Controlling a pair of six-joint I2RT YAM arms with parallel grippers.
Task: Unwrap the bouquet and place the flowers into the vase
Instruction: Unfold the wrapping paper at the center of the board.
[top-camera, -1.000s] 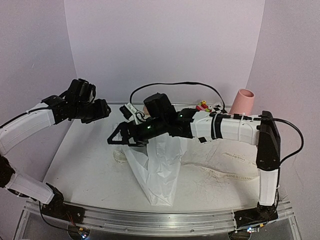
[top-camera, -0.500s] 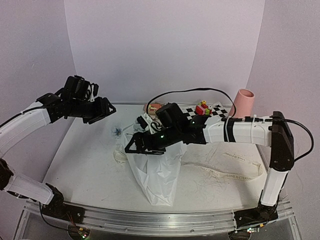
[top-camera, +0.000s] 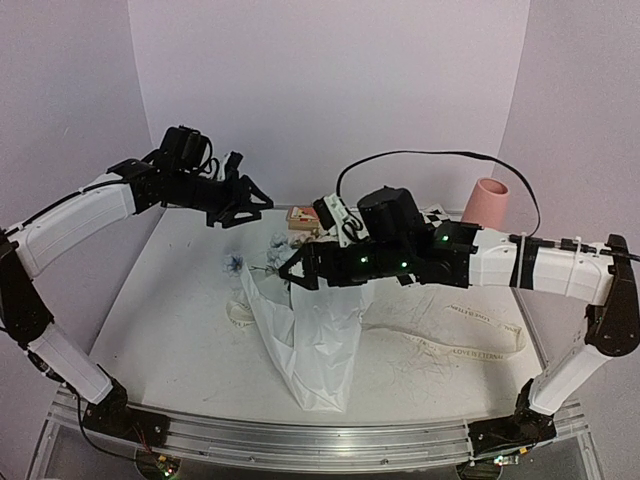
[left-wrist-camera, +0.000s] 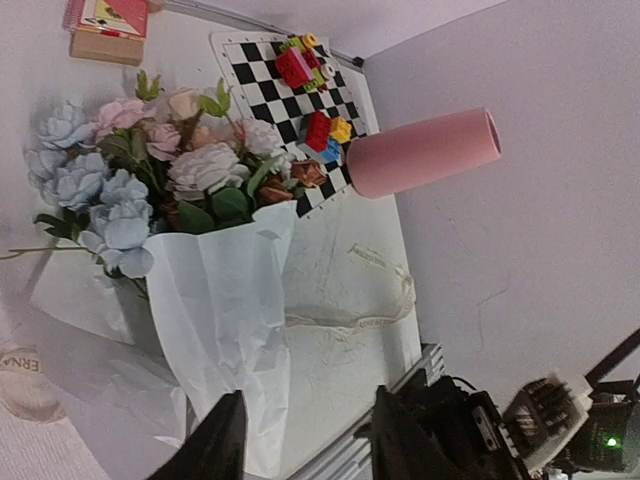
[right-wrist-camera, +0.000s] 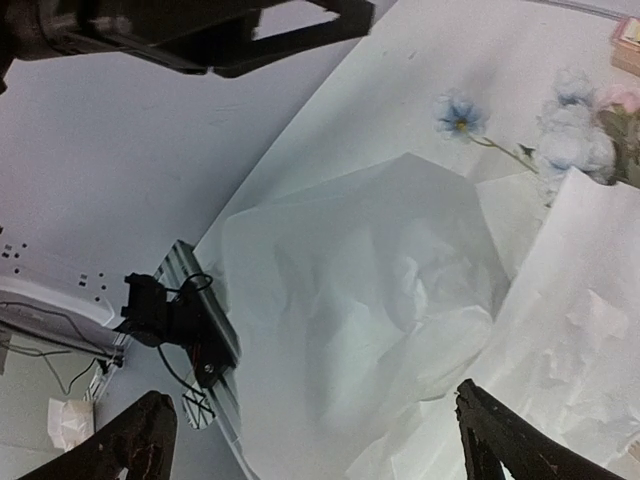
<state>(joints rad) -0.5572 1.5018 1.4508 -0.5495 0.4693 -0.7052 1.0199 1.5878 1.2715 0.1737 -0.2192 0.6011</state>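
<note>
the right gripper (right-wrist-camera: 318, 440), jaws spread wide and holding nothing, hovered high above the creased white paper (top-camera: 310, 350) of the bouquet (left-wrist-camera: 200, 190), which lay wrapped mid-table, blooms toward the far side. the left gripper (left-wrist-camera: 305, 440), partly open and empty, hung over the far left of the table (top-camera: 160, 330). the pink vase (top-camera: 487, 203) stood upright at the far right, beside toy blocks (left-wrist-camera: 300, 65), well apart from the stems. the risk: 2 fingers pinching paper and stems together could drag the bundle or crush blooms, and a swing of the right arm could topple the vase.
</note>
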